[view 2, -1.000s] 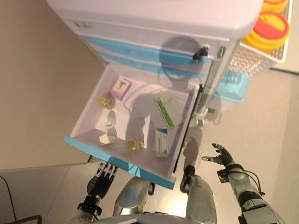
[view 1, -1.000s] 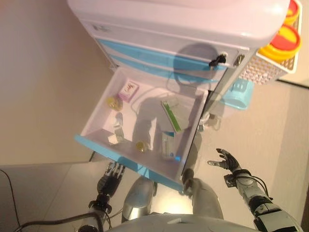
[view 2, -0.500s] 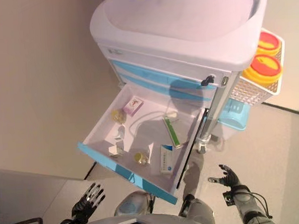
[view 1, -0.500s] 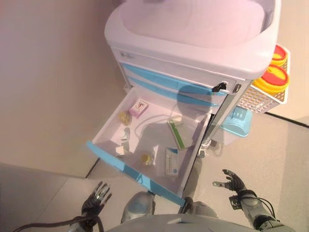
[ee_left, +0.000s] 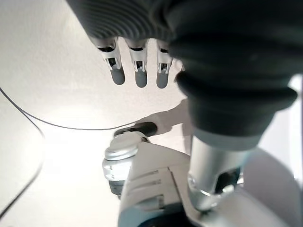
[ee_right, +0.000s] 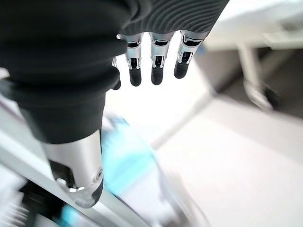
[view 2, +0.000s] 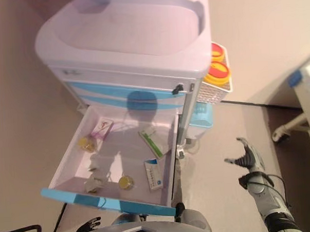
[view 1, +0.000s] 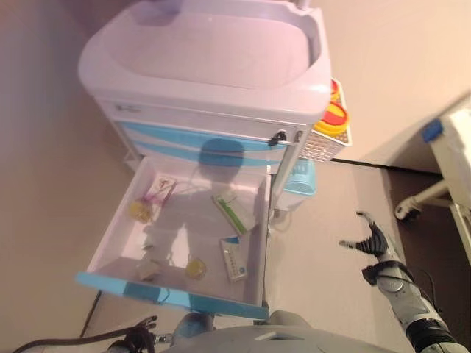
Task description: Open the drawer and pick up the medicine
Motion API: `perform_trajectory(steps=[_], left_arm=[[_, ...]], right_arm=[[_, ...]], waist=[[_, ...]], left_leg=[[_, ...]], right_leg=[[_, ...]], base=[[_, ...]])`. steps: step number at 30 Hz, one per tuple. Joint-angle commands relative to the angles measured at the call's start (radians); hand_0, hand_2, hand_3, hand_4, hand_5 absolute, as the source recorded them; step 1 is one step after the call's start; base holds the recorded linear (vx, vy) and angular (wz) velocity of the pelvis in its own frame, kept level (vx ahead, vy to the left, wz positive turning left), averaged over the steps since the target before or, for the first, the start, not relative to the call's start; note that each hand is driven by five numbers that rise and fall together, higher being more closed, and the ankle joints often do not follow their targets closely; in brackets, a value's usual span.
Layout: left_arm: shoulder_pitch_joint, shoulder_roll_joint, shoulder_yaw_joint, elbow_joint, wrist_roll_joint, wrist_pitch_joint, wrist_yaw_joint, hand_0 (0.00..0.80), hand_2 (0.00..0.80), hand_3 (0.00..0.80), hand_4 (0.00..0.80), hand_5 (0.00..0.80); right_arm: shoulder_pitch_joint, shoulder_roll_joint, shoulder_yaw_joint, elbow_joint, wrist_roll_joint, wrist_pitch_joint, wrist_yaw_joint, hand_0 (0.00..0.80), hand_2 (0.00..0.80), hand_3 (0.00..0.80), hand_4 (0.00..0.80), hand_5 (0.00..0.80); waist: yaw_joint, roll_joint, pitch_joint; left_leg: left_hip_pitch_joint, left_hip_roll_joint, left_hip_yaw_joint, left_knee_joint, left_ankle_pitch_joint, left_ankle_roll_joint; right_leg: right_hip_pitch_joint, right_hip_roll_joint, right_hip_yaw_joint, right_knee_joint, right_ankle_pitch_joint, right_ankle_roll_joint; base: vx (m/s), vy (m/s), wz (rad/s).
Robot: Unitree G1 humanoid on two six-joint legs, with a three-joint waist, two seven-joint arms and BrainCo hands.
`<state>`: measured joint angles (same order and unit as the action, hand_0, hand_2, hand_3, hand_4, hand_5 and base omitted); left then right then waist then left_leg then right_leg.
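Observation:
The white and blue cart (view 1: pixel 213 66) has one drawer (view 1: pixel 169 298) pulled fully out. In the drawer lie a white and blue medicine box (view 1: pixel 234 259), a green and white box (view 1: pixel 230 211), a pink box (view 1: pixel 160 188), two yellow round items (view 1: pixel 195 268) and a small white item (view 1: pixel 149 271). My left hand (view 1: pixel 140 337) hangs below the drawer's blue front, apart from it, with its fingers (ee_left: pixel 137 71) straight and empty. My right hand (view 1: pixel 372 241) is open and empty, out over the floor to the right of the cart, with its fingers (ee_right: pixel 154 66) straight.
A white basket (view 1: pixel 324 143) with yellow and red lidded containers (view 1: pixel 335 116) hangs on the cart's right side, and a light blue bin (view 1: pixel 298 180) sits below it. A white frame on a wheel (view 1: pixel 434 195) stands at the far right. A wall runs along the left.
The whole view has shifted, so the camera moved. My left hand, earlier just under the drawer's front, now hangs lower and apart from it. The drawer stays open.

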<state>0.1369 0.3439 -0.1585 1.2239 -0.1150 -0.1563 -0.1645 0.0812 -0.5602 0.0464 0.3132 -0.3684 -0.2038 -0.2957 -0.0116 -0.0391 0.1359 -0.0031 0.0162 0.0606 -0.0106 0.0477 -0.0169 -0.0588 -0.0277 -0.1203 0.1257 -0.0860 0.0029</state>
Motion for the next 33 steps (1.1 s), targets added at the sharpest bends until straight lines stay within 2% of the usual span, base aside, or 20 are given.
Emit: perform_trajectory(steps=[1, 5, 9, 12, 17, 23, 28, 33], left_arm=[[-0.033, -0.034, 0.011, 0.060, 0.032, 0.021, -0.002, 0.000, 0.000, 0.000, 0.000, 0.000], [-0.064, -0.039, 0.014, 0.085, 0.030, 0.041, 0.010, 0.000, 0.000, 0.000, 0.000, 0.000], [-0.084, -0.039, 0.003, 0.086, 0.017, 0.050, 0.019, 0.000, 0.000, 0.000, 0.000, 0.000], [-0.101, -0.035, -0.015, 0.075, 0.002, 0.063, 0.023, 0.000, 0.000, 0.000, 0.000, 0.000], [-0.112, -0.033, -0.042, 0.061, -0.031, 0.076, 0.021, 0.000, 0.000, 0.000, 0.000, 0.000], [-0.104, -0.024, -0.037, 0.055, -0.048, 0.089, 0.016, 0.000, 0.000, 0.000, 0.000, 0.000], [-0.088, -0.011, -0.026, 0.045, -0.050, 0.103, 0.005, 0.000, 0.000, 0.000, 0.000, 0.000], [-0.088, 0.009, -0.017, 0.042, -0.031, 0.105, -0.004, 0.000, 0.000, 0.000, 0.000, 0.000]], right_arm=[[-0.063, -0.063, -0.016, -0.257, -0.084, -0.192, 0.042, 0.000, 0.000, 0.000, 0.000, 0.000], [-0.116, -0.129, 0.038, -0.417, -0.114, -0.335, 0.136, 0.000, 0.000, 0.000, 0.000, 0.000], [-0.203, -0.174, 0.128, -0.506, -0.073, -0.390, 0.265, 0.000, 0.000, 0.000, 0.000, 0.000], [-0.306, -0.182, 0.225, -0.526, -0.076, -0.383, 0.333, 0.000, 0.000, 0.000, 0.000, 0.000], [-0.446, -0.164, 0.364, -0.496, -0.111, -0.328, 0.387, 0.000, 0.000, 0.000, 0.000, 0.000], [-0.544, -0.143, 0.503, -0.430, -0.145, -0.285, 0.470, 0.000, 0.000, 0.000, 0.000, 0.000], [-0.588, -0.131, 0.613, -0.329, -0.181, -0.289, 0.563, 0.000, 0.000, 0.000, 0.000, 0.000], [-0.639, -0.110, 0.724, -0.155, -0.269, -0.289, 0.550, 0.000, 0.000, 0.000, 0.000, 0.000]], waist=[[-0.002, -0.028, 0.007], [0.008, -0.032, -0.001], [0.040, -0.036, -0.005], [0.077, -0.037, 0.000], [0.135, -0.035, 0.015], [0.200, -0.029, 0.021], [0.242, -0.029, 0.014], [0.285, -0.031, 0.015]], left_leg=[[0.017, -0.067, 0.022, 0.014, -0.108, 0.049], [0.010, -0.070, 0.030, 0.018, -0.117, 0.051], [0.005, -0.073, 0.017, 0.019, -0.119, 0.053], [-0.004, -0.077, -0.004, 0.023, -0.116, 0.055], [-0.021, -0.083, -0.046, 0.022, -0.103, 0.057], [-0.024, -0.088, -0.109, 0.004, -0.080, 0.051], [-0.020, -0.088, -0.147, -0.016, -0.061, 0.039], [-0.020, -0.087, -0.186, -0.032, -0.042, 0.028]], right_leg=[[0.011, -0.033, 0.046, -0.077, 0.109, 0.093], [0.002, -0.041, 0.041, -0.080, 0.112, 0.103], [0.005, -0.054, 0.023, -0.081, 0.110, 0.107], [0.006, -0.066, 0.001, -0.072, 0.104, 0.108], [0.008, -0.078, -0.036, -0.053, 0.090, 0.101], [0.026, -0.087, -0.082, -0.040, 0.068, 0.091], [0.048, -0.092, -0.119, -0.046, 0.054, 0.083], [0.067, -0.095, -0.161, -0.049, 0.042, 0.073]], base=[[-0.036, 0.033, -0.36], [-0.023, 0.012, -0.17], [-0.002, -0.003, 0.07], [-0.012, -0.009, 0.16], [-0.028, -0.009, 0.33], [-0.002, -0.003, 0.37], [0.024, 0.006, 0.29], [0.011, -0.012, 0.27]])
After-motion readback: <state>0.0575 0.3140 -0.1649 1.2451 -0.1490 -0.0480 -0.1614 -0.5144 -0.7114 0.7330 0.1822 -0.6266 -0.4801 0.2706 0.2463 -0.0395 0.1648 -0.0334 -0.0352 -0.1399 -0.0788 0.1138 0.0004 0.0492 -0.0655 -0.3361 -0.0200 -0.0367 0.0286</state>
